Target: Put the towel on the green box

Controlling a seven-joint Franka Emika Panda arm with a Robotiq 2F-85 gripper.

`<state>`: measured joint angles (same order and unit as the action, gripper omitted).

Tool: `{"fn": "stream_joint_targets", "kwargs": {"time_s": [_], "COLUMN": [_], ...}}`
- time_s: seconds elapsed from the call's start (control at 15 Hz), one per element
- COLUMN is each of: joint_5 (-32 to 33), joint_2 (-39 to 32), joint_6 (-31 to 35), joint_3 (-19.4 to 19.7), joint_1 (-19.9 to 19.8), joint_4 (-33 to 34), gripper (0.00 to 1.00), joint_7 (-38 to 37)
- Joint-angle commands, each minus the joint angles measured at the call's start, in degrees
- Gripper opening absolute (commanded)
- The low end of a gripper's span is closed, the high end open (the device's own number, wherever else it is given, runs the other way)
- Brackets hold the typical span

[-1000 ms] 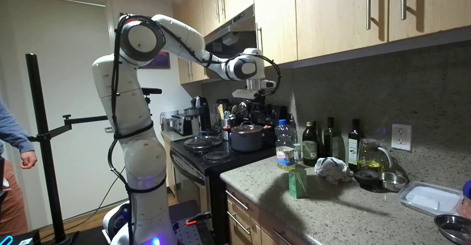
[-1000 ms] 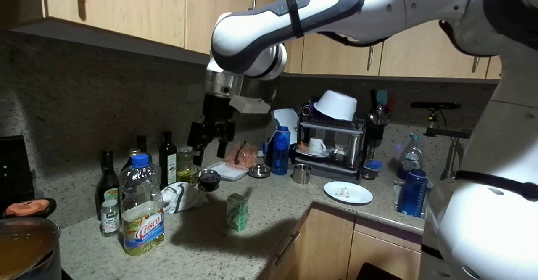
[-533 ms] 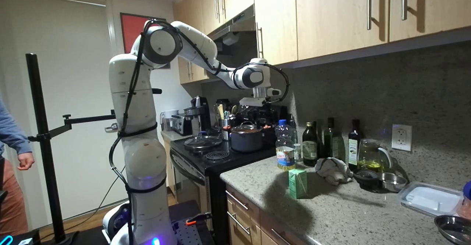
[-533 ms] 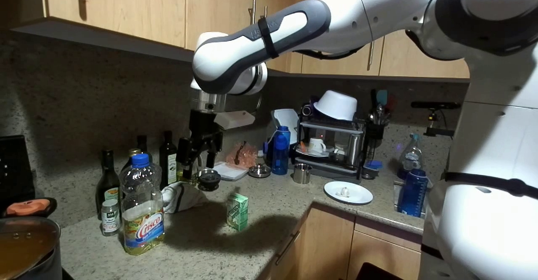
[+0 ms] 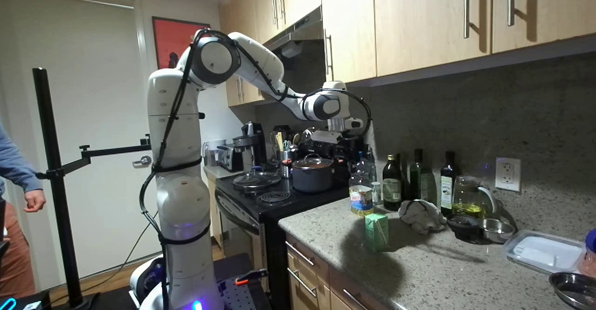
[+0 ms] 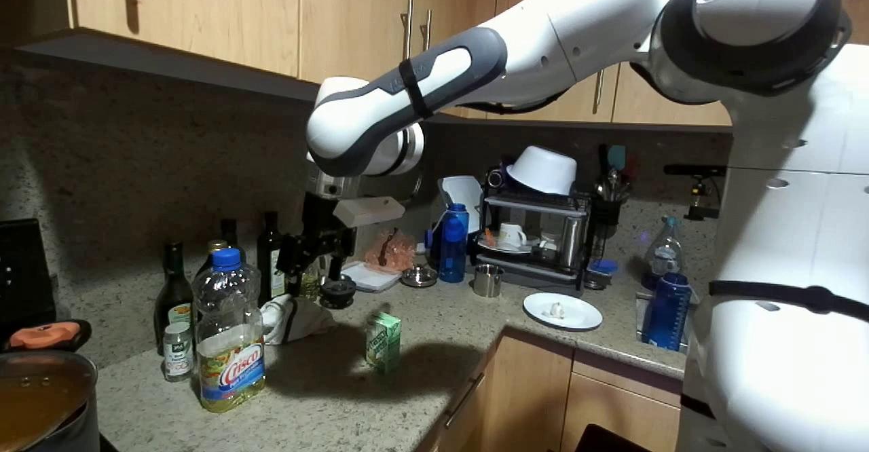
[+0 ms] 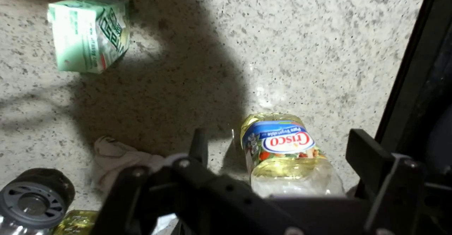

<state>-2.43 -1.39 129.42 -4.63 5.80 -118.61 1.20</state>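
Observation:
The white towel with dark stripes lies crumpled on the counter in both exterior views [image 5: 421,217] [image 6: 295,319], and partly behind a finger in the wrist view [image 7: 120,159]. The green box stands upright on the counter in both exterior views [image 5: 376,233] [image 6: 383,343] and at the wrist view's upper left [image 7: 84,37]. My gripper [image 6: 313,277] is open and empty above the counter, near the oil bottle's top. In the wrist view, the gripper [image 7: 280,144] has its fingers wide apart, with the bottle showing between them and the towel beyond the left finger.
The Crisco oil bottle [image 5: 362,198] stands close to the towel and below the gripper. Dark glass bottles [image 5: 392,184], a glass jug [image 5: 468,198] and metal bowls [image 5: 496,230] stand along the wall. A pot [image 5: 312,175] sits on the stove. Cabinets [image 6: 353,24] hang overhead.
My arm has reached forward and the gripper has come down, closer to the oil bottle and towel. It stays open. The towel and green box have not moved.

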Motion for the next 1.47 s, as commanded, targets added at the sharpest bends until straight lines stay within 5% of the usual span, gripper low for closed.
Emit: {"fn": "stream_joint_targets", "kwargs": {"time_s": [0.0,0.47,1.4], "joint_5": [0.5,8.6,9.2], "joint_2": [-8.1,-15.6,-17.5], "joint_6": [5.6,16.7,15.2], "joint_3": [0.5,2.4,5.2], "joint_1": [-0.8,0.6,-0.2], "joint_4": [5.3,12.1,13.3], "gripper": [1.0,1.0,1.0], "joint_7": [-3.7,-7.6,-10.2]}}
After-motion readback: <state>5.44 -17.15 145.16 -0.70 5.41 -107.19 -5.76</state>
